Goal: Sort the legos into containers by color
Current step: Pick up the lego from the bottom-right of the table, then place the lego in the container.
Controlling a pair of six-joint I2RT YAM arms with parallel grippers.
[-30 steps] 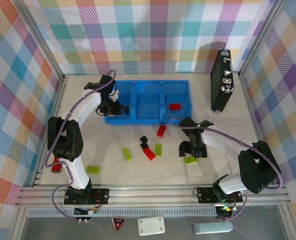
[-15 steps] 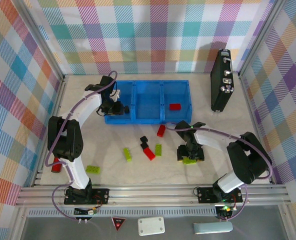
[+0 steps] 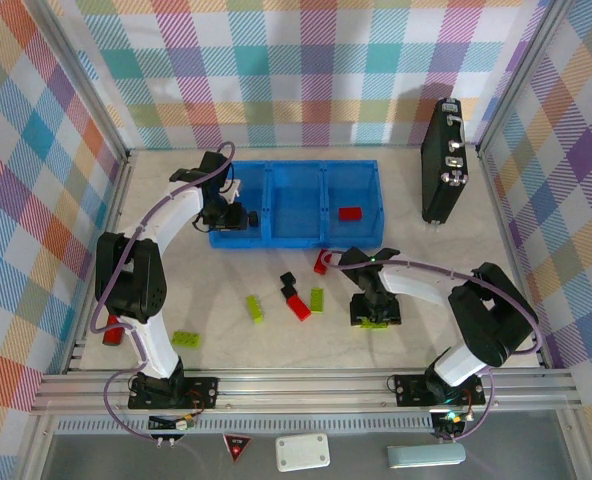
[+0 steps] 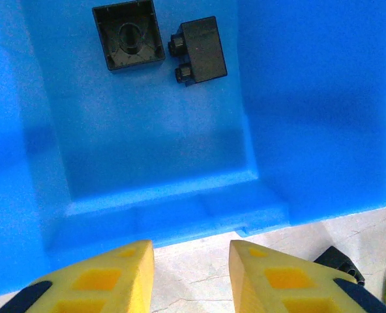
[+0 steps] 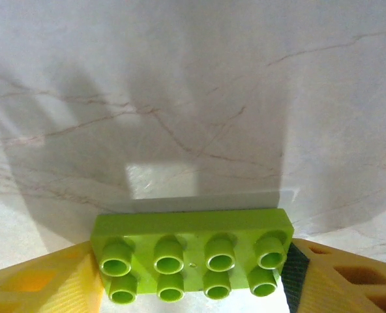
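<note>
**Green brick gripped on marbled worktop**

Lower right of centre on the worktop [image 3: 426, 250], the right gripper [image 5: 192, 261] is clamped on the ends of a lime-green lego [image 5: 192, 225]. At the blue tray's [image 3: 296, 165] left compartment, which holds two black legos [image 4: 128, 42], the left gripper [image 4: 191, 246] hangs slightly apart and empty.

Free room ahead of left tool [image 4: 190, 261] over bare near floor of left compartment [image 4: 147, 150]; middle taken by two black bricks [image 4: 129, 42]. Mid bench [image 3: 226, 270] cluttered with loose bricks [image 3: 298, 308] just before tray [image 3: 276, 240]. No slack in right tool [image 5: 192, 261]: packed by lime brick [image 5: 192, 228]. Far right blocked by upright black case [image 3: 444, 160]; bare strip between it and tray.
</note>
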